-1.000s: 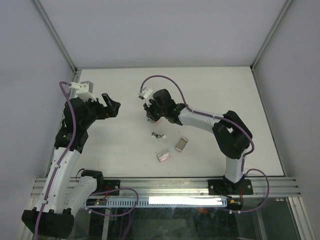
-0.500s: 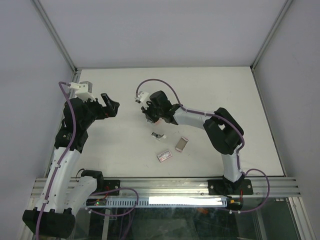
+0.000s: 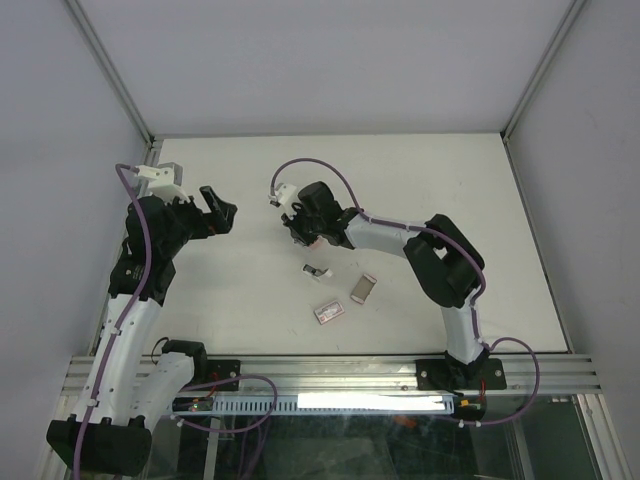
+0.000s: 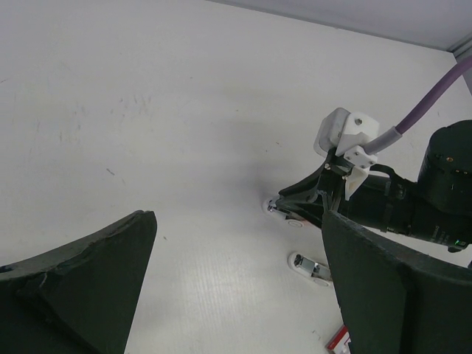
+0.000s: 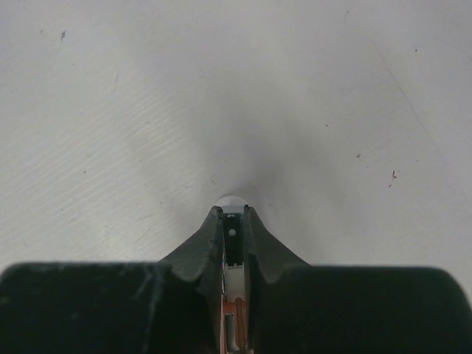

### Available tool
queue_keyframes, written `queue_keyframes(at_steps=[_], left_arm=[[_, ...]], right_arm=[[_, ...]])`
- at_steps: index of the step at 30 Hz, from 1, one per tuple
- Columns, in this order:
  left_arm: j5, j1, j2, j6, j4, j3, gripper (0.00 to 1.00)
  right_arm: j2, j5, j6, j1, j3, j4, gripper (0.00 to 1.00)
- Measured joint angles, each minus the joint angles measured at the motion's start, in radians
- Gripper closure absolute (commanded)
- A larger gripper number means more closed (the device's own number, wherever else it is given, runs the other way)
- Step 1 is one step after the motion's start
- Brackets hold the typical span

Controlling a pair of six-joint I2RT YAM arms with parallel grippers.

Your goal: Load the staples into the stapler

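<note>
Near the middle of the table [image 3: 420, 180], catching the right gripper [image 3: 303, 238] tipped down, fingers drawn almost together. Clamped between them, plain from the right wrist view: the stapler [image 5: 233, 279], pale white with a touch of pink-orange low down. Poking a rounded white nose just past the fingertips, right at the white surface; touching or a hair above, cannot tell.

Over on the left side, finding the left gripper [image 3: 220, 203] up above the table, well apart from everything, spread wide and gripping nothing. Looking through that wide gap from the left wrist view, straight across at the right gripper's tip and the pale thing pinched in it.

Just toward the near edge from the right gripper, lying loose and flat: a second small stapler, white with a dark part, close to the fingers but not touching.

Farther toward the near edge and a shade right, picking out a grey-brown sleeve [image 3: 364, 288], lying at a slant. Nearer the edge again, down and left of the sleeve, spotting a flat red-and-white box [image 3: 328, 312], near the sleeve but apart from it.
</note>
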Motion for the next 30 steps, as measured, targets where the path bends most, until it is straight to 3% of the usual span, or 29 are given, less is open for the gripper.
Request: queue_keyframes(at_steps=[30], left_arm=[[0.001, 0.003, 0.0, 0.0, 0.0, -0.001, 0.01]], right_arm=[[-0.027, -0.016, 0.001, -0.009, -0.007, -0.027, 0.98]])
